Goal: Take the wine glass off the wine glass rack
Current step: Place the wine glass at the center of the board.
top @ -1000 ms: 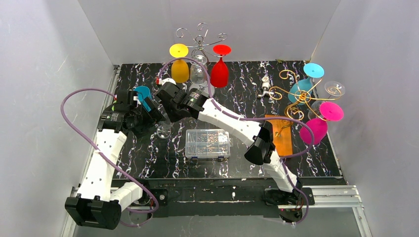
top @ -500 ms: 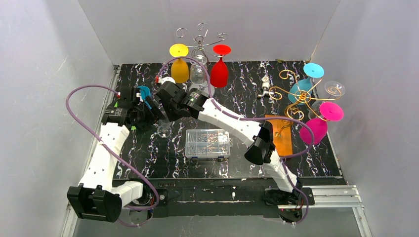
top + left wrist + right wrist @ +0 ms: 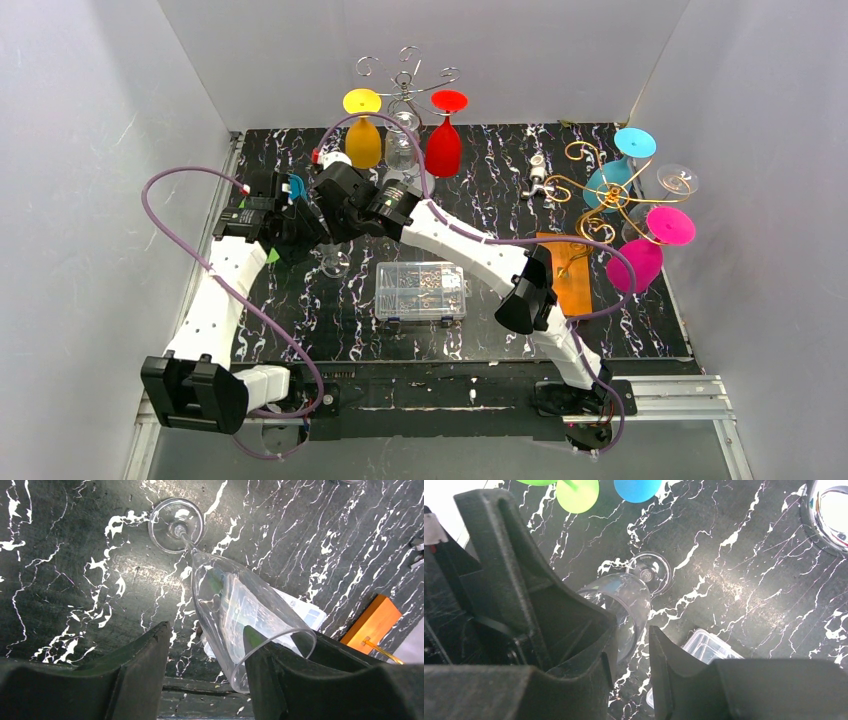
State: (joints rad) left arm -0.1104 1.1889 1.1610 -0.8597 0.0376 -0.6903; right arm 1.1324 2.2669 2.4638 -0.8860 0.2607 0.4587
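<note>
A clear wine glass (image 3: 334,262) stands with its foot (image 3: 176,518) on the black marbled table, away from the silver wine glass rack (image 3: 405,80) at the back. Its bowl (image 3: 235,605) rises between the fingers of my left gripper (image 3: 205,630). The rim lies against the right finger, and a gap shows at the left finger (image 3: 145,665). My right gripper (image 3: 631,630) hovers over the same glass (image 3: 624,600). Its jaws stand slightly apart, with the rim's edge in the narrow gap. In the top view, both grippers (image 3: 305,232) (image 3: 338,215) crowd over the glass.
Yellow (image 3: 364,140), clear and red (image 3: 445,145) glasses hang on the silver rack. A gold rack (image 3: 600,195) on the right carries blue, clear and pink glasses. A clear plastic box (image 3: 421,290) lies mid-table, with an orange block (image 3: 568,270) beside it. A blue glass (image 3: 295,187) stands behind the left gripper.
My left gripper has moved in toward the glass and its jaws have narrowed around the bowl. The right gripper's jaws have parted slightly. The glass stays in place.
</note>
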